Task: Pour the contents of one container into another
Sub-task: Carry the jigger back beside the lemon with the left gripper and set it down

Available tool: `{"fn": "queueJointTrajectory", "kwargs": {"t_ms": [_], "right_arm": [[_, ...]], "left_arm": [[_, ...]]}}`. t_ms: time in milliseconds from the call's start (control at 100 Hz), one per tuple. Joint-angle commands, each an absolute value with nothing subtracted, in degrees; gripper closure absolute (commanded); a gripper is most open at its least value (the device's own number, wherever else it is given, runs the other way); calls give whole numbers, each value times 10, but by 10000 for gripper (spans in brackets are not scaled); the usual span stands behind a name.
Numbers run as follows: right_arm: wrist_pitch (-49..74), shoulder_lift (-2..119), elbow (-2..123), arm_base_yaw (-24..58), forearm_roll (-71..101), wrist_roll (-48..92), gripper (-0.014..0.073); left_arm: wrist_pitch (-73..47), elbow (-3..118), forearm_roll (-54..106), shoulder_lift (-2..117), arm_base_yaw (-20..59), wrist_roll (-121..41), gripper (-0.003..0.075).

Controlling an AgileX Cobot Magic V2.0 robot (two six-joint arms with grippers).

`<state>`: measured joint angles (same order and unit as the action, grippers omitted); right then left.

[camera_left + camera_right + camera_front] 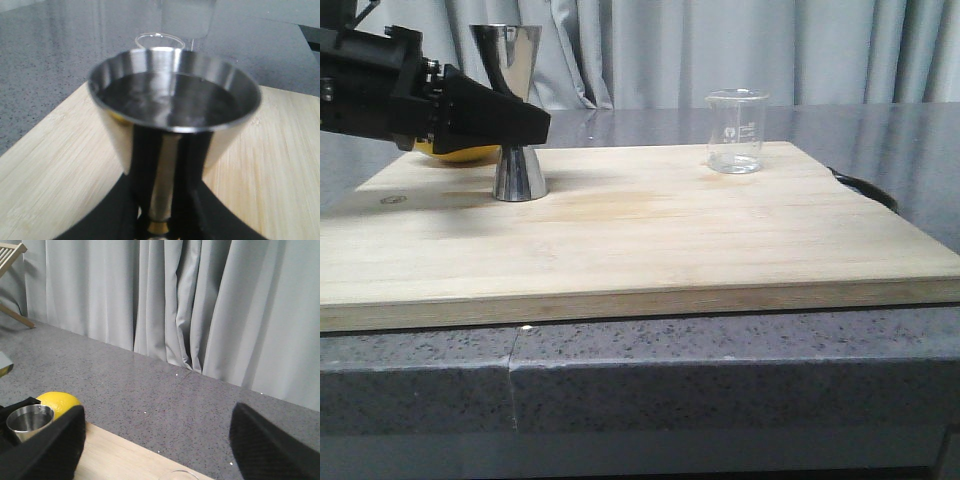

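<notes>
Start at nine o'clock on the pale bamboo cutting board [650, 230]: your left gripper [525, 122] reaches in level from the left edge, its black fingers [140, 165] closed around the narrow gold-banded waist of the shiny steel hourglass-shaped jigger [516, 115]. The jigger stands upright with its base on the board, which suggests you are steadying it as the receiving vessel rather than lifting it. The left wrist view looks down into its upper cup, which looks dark; I cannot tell whether it holds liquid. A yellow round fruit [460, 153] sits just behind the left gripper.

Moving toward two o'clock, the small clear glass beaker [736, 132] with faint white marks stands upright near the board's far edge, well apart from the jigger and untouched.

Your right gripper [157, 450] hangs raised, jaws wide apart and empty, with the beaker's rim just visible between its fingertips, but it points level well above the beaker, not lined up to grasp it.
</notes>
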<state>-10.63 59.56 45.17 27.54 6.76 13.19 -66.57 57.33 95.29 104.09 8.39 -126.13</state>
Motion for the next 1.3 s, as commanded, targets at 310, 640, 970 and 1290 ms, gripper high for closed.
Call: {"fn": "queueJointTrajectory", "kwargs": {"t_ms": [310, 640, 970, 1290], "right_arm": [[-150, 583, 466, 277, 63, 138, 60], [-150, 583, 466, 277, 63, 138, 60], [-150, 583, 466, 277, 63, 138, 60], [-150, 583, 466, 277, 63, 138, 60]], "left_arm": [[-720, 589, 992, 1023, 87, -1262, 734], [-717, 589, 992, 1023, 87, -1262, 734], [-713, 589, 992, 1023, 87, -1258, 651], [-718, 589, 992, 1023, 87, -1257, 453]]}}
